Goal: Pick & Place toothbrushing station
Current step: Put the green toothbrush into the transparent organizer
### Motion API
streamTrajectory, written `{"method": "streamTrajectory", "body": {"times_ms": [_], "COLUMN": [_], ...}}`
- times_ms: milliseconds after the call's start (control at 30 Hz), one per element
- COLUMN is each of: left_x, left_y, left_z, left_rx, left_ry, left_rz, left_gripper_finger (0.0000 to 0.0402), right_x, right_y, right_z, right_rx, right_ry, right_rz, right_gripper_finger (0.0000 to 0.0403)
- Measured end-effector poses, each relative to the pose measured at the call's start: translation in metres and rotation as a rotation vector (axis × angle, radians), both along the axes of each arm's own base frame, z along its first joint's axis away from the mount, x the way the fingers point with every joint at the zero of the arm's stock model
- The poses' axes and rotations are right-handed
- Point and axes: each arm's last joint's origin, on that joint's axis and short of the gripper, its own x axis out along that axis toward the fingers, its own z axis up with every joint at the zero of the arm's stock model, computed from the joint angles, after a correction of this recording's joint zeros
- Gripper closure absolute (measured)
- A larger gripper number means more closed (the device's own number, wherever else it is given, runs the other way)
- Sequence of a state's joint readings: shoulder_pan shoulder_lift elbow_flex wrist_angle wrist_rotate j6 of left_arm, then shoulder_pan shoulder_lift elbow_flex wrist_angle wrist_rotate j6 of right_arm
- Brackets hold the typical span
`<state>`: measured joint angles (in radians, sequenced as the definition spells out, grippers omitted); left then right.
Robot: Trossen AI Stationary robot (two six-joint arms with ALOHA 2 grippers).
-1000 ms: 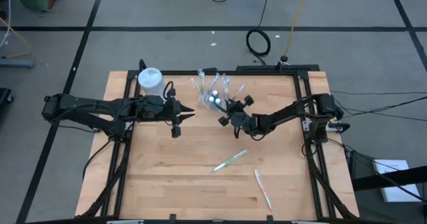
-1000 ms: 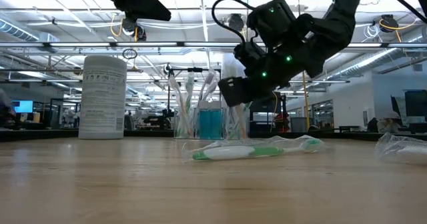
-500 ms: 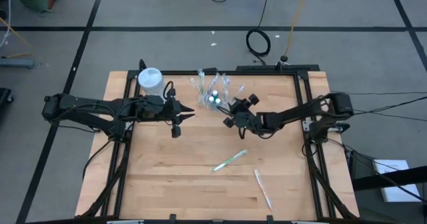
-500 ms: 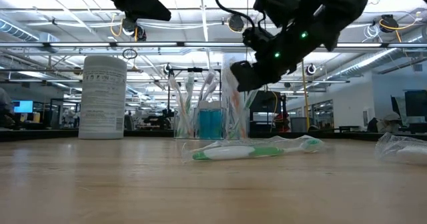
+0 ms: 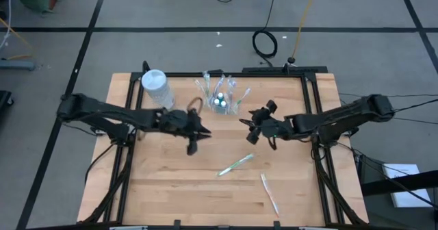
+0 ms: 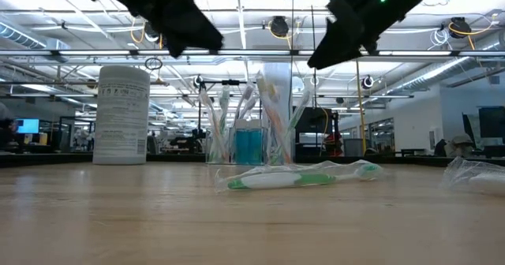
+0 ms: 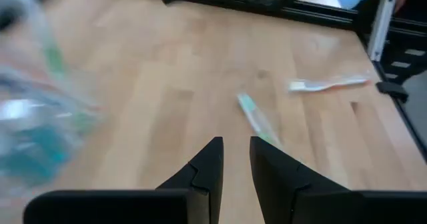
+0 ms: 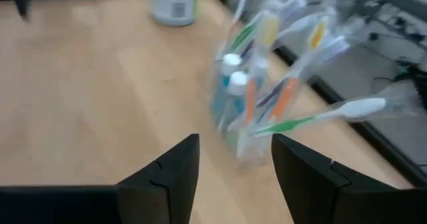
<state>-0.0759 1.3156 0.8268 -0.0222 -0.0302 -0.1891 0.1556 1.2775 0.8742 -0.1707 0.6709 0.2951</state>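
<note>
Our right gripper (image 5: 254,129) has backed away from the clear cup (image 5: 220,101) at the far edge, jaws parted and empty, so that drop looks finished. Our left gripper (image 5: 194,139) (fingers a narrow gap apart, holding nothing) has swung toward the wrapped green toothbrush (image 5: 235,164), likely the next pick.
</note>
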Motion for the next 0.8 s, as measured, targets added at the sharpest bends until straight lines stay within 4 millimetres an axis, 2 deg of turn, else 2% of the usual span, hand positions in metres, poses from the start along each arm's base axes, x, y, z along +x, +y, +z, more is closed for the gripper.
{"method": "streamTrajectory", "body": {"times_ms": [233, 400, 633, 800], "left_x": [0.046, 0.083, 0.135, 0.151], "left_y": [-0.036, -0.055, -0.064, -0.066], "left_z": [-0.043, -0.067, -0.099, -0.119], "left_rx": [-0.104, -0.114, -0.079, -0.089], "left_ry": [-0.088, 0.016, 0.235, 0.295], "left_rz": [-0.109, -0.112, -0.089, -0.052], "left_gripper_finger": [0.0325, 0.0325, 0.0325, 0.0325], "right_x": [-0.010, -0.011, -0.011, -0.011], "right_y": [0.011, 0.013, 0.013, 0.013], "right_z": [0.007, 0.007, 0.007, 0.006], "right_rx": [0.035, 0.030, 0.035, 0.033], "right_ry": [-0.014, -0.009, -0.009, 0.000], "right_rz": [0.044, 0.059, 0.054, 0.054], "right_gripper_finger": [0.0226, 0.0231, 0.0231, 0.0232]}}
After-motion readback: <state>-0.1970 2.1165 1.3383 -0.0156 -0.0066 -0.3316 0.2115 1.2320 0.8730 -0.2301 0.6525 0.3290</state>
